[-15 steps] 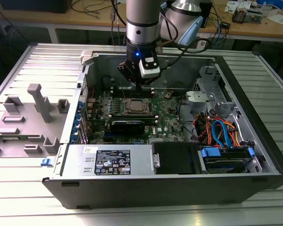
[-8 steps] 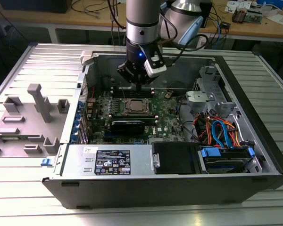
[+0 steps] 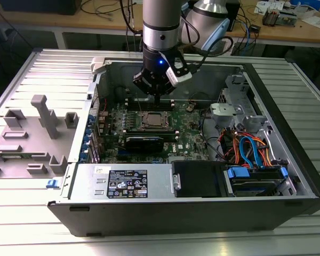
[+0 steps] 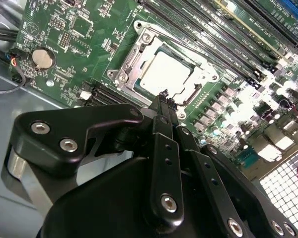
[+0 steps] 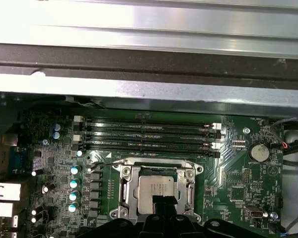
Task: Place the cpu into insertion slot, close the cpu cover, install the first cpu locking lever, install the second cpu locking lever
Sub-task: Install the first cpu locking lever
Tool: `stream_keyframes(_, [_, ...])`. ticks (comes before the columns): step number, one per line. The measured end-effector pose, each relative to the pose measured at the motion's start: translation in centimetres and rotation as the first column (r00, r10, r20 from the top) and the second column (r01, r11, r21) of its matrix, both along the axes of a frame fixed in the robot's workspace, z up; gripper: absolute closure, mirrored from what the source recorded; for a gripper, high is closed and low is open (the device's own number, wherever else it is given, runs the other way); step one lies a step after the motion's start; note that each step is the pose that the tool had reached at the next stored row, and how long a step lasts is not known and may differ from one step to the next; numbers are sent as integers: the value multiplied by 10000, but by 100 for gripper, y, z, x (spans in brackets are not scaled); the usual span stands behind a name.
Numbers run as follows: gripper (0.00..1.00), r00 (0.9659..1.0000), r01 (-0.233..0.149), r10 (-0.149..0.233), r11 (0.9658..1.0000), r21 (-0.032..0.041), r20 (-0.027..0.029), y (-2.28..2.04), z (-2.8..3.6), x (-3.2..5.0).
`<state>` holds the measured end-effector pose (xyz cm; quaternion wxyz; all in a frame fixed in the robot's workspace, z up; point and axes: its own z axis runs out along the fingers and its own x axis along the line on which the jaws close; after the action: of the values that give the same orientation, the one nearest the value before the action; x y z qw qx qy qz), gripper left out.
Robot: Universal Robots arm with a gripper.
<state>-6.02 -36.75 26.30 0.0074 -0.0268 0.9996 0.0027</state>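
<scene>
1. At the exterior view's left, a grey fixture [image 3: 37, 133] with upright posts lies on the slatted table [image 3: 32, 234], just beside the case [image 3: 176, 213].
2. The case lies on its side with the panel off. Inside it are the green board [image 3: 191, 140] at the back left, a power supply [image 3: 125, 184] along the front wall, and a drive [image 3: 253, 178] at the right with orange and blue cables [image 3: 245, 149] above it.
3. The slot [image 4: 120, 74] sits mid-board, just beside the long memory slots [image 5: 149, 134].
4. The cpu [image 5: 156, 188] [image 4: 164, 74] lies flat in the slot, silver top up.
5. The cover [image 5: 189, 191] is down over the cpu and frames it on all sides, so the metal top shows through the window. Whether the levers are latched cannot be told.
6. The arm [image 3: 160, 21] comes straight down into the case from above, with its wrist vertical.
7. The gripper [image 3: 156, 100] [image 4: 164, 95] [image 5: 164, 200] points down at the slot's edge, close over the cover's rim. Contact cannot be judged.
8. The two fingers are clenched together at the tips, and nothing shows between them.
</scene>
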Motion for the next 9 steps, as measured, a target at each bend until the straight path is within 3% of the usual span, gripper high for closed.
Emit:
stream_keyframes(4, [89, 10000, -1, 1, 10000, 0, 0, -1, 0, -22])
stream_keyframes(9, [89, 10000, 0, 0, 10000, 7, 0, -1, 0, -192])
